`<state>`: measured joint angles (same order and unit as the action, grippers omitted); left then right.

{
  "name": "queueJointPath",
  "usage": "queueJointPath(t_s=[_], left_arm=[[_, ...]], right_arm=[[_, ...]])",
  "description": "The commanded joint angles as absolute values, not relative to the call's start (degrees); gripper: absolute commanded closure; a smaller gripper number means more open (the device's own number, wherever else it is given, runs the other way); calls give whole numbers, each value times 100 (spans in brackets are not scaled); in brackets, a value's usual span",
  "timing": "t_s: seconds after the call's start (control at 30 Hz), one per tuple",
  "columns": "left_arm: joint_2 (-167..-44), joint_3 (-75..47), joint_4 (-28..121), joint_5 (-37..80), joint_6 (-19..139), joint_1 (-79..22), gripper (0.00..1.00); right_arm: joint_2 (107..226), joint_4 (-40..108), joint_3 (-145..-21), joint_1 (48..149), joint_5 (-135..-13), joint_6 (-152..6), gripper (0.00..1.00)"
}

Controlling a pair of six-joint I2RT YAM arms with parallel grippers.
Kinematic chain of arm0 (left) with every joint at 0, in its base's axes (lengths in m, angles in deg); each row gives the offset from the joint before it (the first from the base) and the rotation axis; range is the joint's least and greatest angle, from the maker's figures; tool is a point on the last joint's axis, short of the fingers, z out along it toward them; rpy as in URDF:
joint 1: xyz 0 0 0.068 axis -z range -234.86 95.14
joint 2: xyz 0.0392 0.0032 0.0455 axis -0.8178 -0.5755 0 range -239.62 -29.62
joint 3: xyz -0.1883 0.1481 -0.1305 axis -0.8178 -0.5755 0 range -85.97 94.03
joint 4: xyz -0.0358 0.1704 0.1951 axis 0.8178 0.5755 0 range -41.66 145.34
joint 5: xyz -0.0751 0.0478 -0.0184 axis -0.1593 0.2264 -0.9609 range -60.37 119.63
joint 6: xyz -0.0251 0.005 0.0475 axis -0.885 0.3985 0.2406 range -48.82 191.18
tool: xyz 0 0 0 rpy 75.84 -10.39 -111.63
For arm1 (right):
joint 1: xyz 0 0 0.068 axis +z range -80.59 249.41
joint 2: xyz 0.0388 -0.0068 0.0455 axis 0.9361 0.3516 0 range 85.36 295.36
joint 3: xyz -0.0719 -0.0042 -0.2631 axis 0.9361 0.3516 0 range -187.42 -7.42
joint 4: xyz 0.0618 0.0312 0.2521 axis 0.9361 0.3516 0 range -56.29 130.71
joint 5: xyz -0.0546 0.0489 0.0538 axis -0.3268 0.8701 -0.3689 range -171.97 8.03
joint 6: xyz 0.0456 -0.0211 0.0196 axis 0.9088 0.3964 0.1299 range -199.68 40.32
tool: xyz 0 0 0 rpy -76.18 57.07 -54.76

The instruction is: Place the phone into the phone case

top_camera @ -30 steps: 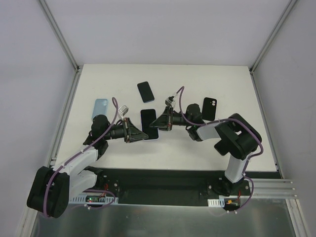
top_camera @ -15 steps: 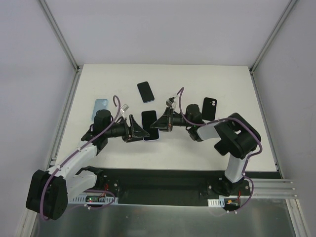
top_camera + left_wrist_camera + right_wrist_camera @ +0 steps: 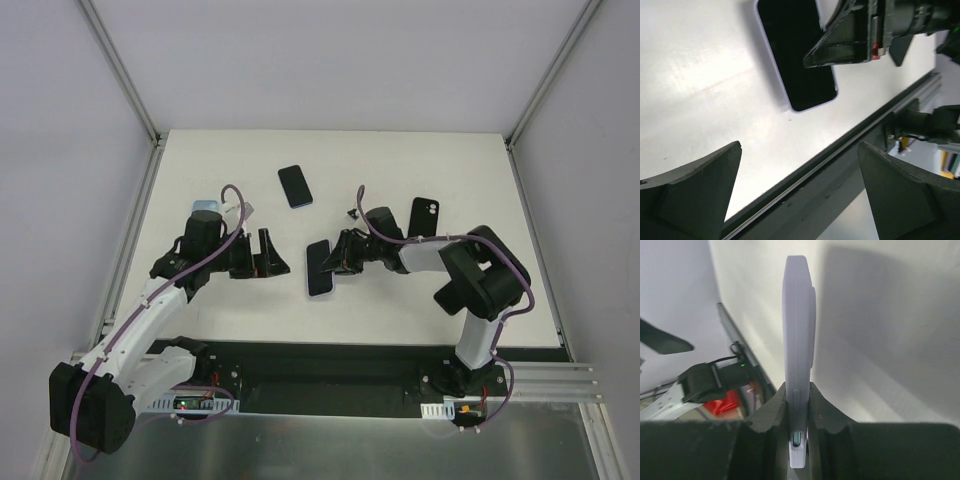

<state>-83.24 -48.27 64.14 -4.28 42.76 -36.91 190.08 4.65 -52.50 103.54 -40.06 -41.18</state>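
A phone (image 3: 320, 268) with a black screen and pale lavender rim is held near the table's middle. My right gripper (image 3: 337, 262) is shut on one of its long sides. In the right wrist view the phone (image 3: 799, 315) stands edge-on between the right gripper (image 3: 799, 390) fingers. My left gripper (image 3: 275, 253) stands open and empty, a little to the left of the phone. The left wrist view shows the phone (image 3: 795, 55) beyond the open left gripper (image 3: 799, 146). A black phone case (image 3: 424, 218) with a camera cut-out lies to the right.
A second black phone (image 3: 295, 186) lies farther back on the white table (image 3: 450, 290). A light blue case (image 3: 205, 205) peeks out behind my left arm. The table's dark front rail (image 3: 840, 155) runs close below the left fingers.
My left gripper opened, let go of the phone and drew back to the left. The right gripper kept its hold and shifted the phone nearer and slightly right, turning it.
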Motion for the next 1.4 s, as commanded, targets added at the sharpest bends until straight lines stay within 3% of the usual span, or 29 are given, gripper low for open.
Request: queueJointPath(t_s=[0.0,0.37,0.5,0.77,0.87,0.97,1.17,1.37], left_arm=[[-8332,-4378,7496,511,5192,-3711,1],[-8560,-4193,7893,669,5650,-3711,1],[-8604,-4176,7893,652,5668,-3711,1],[-8569,-4158,7893,616,5650,-3711,1],[-8482,-4132,7893,809,5624,-3729,1],[-8271,-4158,7893,959,5633,-3746,1],[-7875,-4176,7919,1240,5580,-3764,1],[-7550,-4264,7919,1381,5571,-3773,1]], right_arm=[[18678,2244,-6101,10325,-4663,-5531,86],[18968,3054,-6270,10211,-5744,-5771,80],[18759,3239,-6156,10202,-6122,-5753,71],[18336,4108,-6173,10211,-6886,-5832,68],[17976,4477,-6147,10211,-7378,-5762,53],[17589,4776,-6121,10211,-7686,-5718,46],[17018,5970,-6497,10097,-8819,-5841,36],[17316,7264,-7350,9351,-9761,-6612,30]])
